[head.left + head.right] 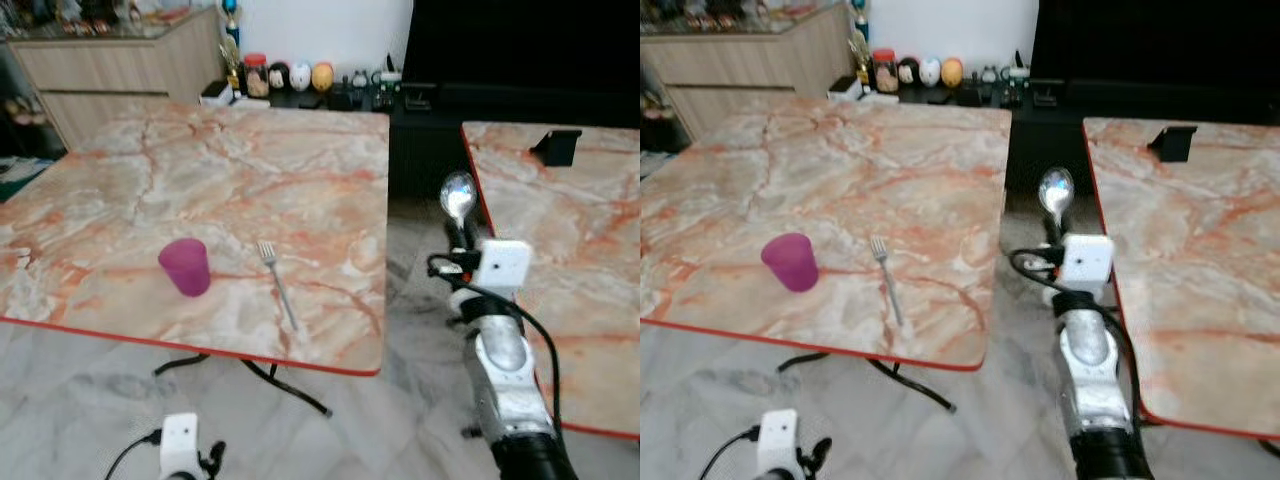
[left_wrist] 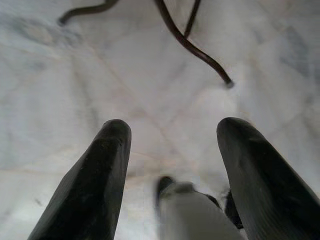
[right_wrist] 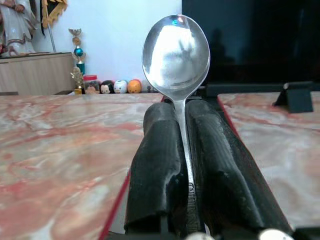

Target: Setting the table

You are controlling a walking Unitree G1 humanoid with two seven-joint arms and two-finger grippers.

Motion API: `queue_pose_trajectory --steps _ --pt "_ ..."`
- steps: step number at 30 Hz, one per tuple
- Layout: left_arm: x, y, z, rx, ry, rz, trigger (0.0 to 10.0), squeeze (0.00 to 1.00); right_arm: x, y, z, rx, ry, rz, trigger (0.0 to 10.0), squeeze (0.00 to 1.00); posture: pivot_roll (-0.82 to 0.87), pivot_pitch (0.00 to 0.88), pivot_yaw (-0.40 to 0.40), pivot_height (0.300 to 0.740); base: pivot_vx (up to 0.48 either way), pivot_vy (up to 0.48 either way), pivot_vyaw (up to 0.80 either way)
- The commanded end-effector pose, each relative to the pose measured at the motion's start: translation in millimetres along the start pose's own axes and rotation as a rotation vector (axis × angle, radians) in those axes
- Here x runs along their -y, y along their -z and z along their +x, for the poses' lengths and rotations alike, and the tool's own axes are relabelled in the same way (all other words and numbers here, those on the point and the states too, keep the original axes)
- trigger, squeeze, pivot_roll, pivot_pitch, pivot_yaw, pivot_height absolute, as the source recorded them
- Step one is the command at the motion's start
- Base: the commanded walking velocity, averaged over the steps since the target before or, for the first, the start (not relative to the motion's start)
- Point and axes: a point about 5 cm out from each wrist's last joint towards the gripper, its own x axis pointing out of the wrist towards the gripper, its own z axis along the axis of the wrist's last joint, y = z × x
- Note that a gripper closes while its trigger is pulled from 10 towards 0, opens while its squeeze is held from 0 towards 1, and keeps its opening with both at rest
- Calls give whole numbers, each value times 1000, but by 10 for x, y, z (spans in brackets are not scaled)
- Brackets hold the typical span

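Pinching a spoon [image 3: 176, 55] upright between pressed-together fingers, the right gripper [image 3: 182, 150] sits right of centre, in the gap between two marble tables [image 1: 250, 170]. On the left table a purple cup [image 1: 185, 266] stands beside a fork [image 1: 277, 283]. The left gripper [image 2: 172, 175], fingers spread, hangs low over the floor [image 2: 100, 75].

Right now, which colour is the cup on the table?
The cup is purple-pink, clearest in the left eye view.
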Motion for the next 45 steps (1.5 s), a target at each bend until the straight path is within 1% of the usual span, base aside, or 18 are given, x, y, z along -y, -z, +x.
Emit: queue_pose_trajectory --steps 1,4,10,21,29,45 --pt "-66 40 -17 -18 -16 2 10000 0 -64 -17 18 9 -12 13 10000 0 -66 0 -3 719 0 -289 0" --pt "-71 36 -17 -19 -16 2 10000 0 -63 -14 19 5 -9 19 10000 0 -67 0 -2 719 0 -289 0" --pt "-74 34 -16 -18 -15 3 10000 0 -59 -1 22 -6 -8 22 10000 0 -68 0 -1 719 0 -289 -631" --pt "-61 41 -16 -21 -13 0 10000 0 -58 -32 35 15 -14 1 10000 0 -71 0 -4 719 0 -290 0" --pt "-57 56 -21 -24 -13 -2 10000 0 -64 -35 34 18 -20 5 10000 0 -73 0 -6 719 0 -288 0" --pt "-97 53 -25 -22 -30 -3 10000 0 -54 -30 40 14 -14 4 10000 0 -74 0 -4 719 0 -289 0"
